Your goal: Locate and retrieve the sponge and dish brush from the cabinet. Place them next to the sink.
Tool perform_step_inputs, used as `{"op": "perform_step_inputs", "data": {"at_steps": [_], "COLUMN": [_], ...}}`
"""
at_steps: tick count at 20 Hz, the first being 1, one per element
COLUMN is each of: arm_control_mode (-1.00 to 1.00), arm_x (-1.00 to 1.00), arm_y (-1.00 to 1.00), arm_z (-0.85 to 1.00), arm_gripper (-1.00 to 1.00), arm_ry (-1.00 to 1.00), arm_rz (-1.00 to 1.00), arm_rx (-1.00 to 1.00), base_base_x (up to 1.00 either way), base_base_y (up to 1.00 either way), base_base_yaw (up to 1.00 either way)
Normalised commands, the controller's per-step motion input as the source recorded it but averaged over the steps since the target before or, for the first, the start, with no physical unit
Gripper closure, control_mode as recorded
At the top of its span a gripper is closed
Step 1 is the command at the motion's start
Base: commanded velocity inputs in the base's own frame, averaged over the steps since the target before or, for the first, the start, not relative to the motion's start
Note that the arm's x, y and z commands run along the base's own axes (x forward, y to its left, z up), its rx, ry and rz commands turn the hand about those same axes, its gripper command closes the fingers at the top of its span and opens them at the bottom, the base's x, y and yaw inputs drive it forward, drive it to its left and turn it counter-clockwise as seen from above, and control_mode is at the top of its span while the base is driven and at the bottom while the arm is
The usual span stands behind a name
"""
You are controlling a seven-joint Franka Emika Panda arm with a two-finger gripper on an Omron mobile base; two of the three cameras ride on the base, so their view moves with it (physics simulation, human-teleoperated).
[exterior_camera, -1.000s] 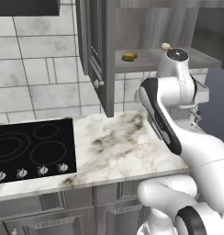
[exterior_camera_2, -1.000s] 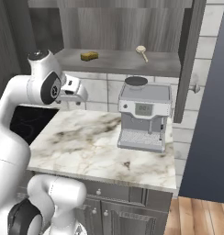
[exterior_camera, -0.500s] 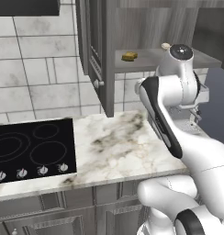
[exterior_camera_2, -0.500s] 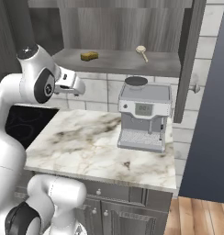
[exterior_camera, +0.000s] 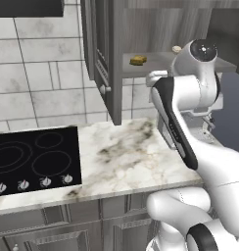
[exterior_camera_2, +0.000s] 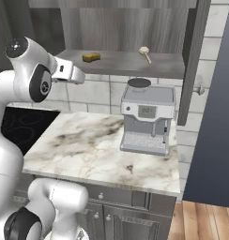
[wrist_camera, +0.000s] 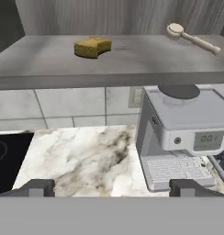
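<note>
Sponge, a small yellow-brown rounded block (exterior_camera: 137,60), lies in the left base view on the flat grey shelf of the open dark grey wood-grain cabinet (exterior_camera: 104,59), above the marble desk (exterior_camera: 126,157). In the right base view the cream-handled dish brush (exterior_camera_2: 145,52) lies well apart from it, over the silver coffee machine (exterior_camera_2: 147,119). In the hand view the claw (wrist_camera: 114,187) hangs at about shelf level, fingertips spread wide and empty; advancing carelessly could strike the shelf edge.

The sponge (exterior_camera_2: 91,57) and the dish brush (exterior_camera_2: 145,53) lie well apart on the shelf of the open cabinet (exterior_camera_2: 130,65), above a grey coffee machine (exterior_camera_2: 147,122) standing on the marble worktop (exterior_camera_2: 79,150)
</note>
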Motion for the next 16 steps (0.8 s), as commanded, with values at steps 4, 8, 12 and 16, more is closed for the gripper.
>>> {"op": "perform_step_inputs", "data": {"at_steps": [4,8,12,16], "arm_control_mode": [-1.0,-1.0,-1.0,-1.0], "arm_x": [-0.01,0.2,0.38,0.39], "arm_y": [0.0,0.0,0.0,0.0], "arm_z": [0.44,0.21,0.14,0.16], "arm_gripper": [-1.0,-1.0,-1.0,-1.0], "arm_ry": [-0.18,-0.12,-0.07,0.0], "arm_rz": [0.01,0.03,0.06,0.04], "arm_rx": [0.0,0.0,-0.02,-0.05], "base_base_x": [0.0,0.0,0.0,0.0], "base_base_y": [0.0,0.0,0.0,0.0], "base_base_yaw": [0.0,0.0,0.0,0.0]}}
